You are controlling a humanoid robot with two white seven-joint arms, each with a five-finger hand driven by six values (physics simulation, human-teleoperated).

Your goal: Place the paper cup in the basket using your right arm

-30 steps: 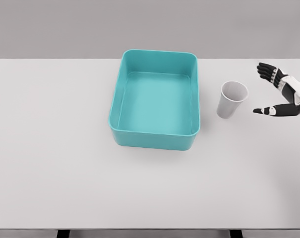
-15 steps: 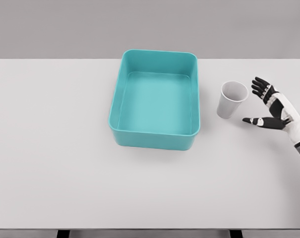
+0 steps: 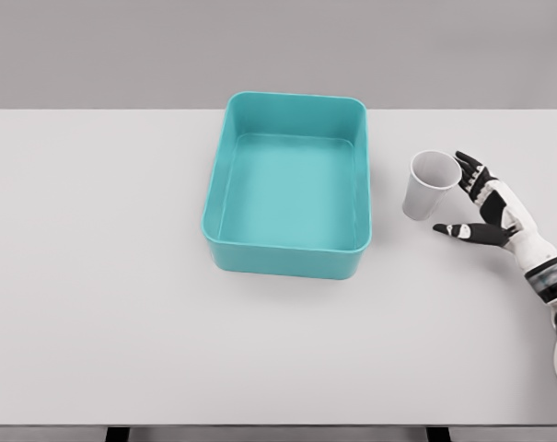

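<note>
A white paper cup [image 3: 430, 184] stands upright on the table, right of the teal basket [image 3: 291, 259]. My right hand [image 3: 458, 199] is just right of the cup, palm toward it, fingers spread open. Its upper fingers [image 3: 469, 171] reach the cup's rim on the right side and the thumb [image 3: 453, 229] lies low near the cup's base. Nothing is held. The basket is empty. The left arm does not show.
The white table [image 3: 112, 304] spans the whole view, its front edge at the bottom. The right forearm [image 3: 554, 295] comes in from the lower right corner.
The right hand has moved left and slightly down toward the cup, from well clear of it to right beside it. The cup and basket have not moved.
</note>
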